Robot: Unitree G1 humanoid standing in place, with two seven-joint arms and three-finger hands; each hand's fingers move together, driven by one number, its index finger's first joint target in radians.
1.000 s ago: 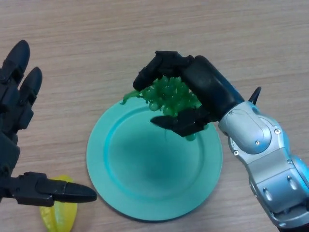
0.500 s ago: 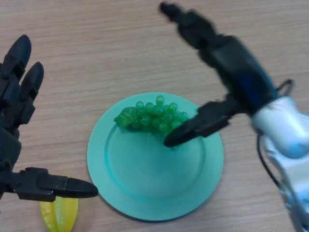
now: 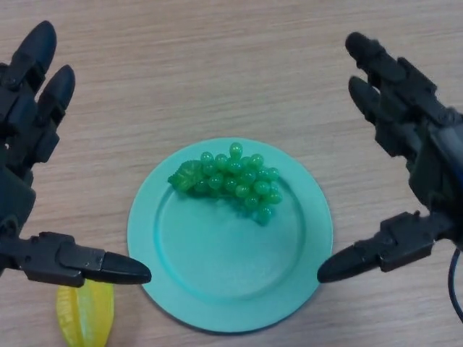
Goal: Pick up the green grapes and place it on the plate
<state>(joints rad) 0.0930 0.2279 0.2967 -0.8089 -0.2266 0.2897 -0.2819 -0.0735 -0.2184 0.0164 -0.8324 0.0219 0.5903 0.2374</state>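
Green grapes (image 3: pixel 231 178) on far half of plate (image 3: pixel 289 282), mid counter (image 3: pixel 217 65), left robot hand (image 3: pixel 25 144) & right robot hand (image 3: pixel 412 159) spread open either side, holding nothing.

This looks like a robot test setup in a lab or office rather than a home: a bare wood-grain laminate desk (image 3: pixel 217 65) carries only props, a teal plastic plate (image 3: pixel 217 289) with toy-like green grapes (image 3: pixel 231 181) and a yellow plastic starfruit (image 3: pixel 85 314).
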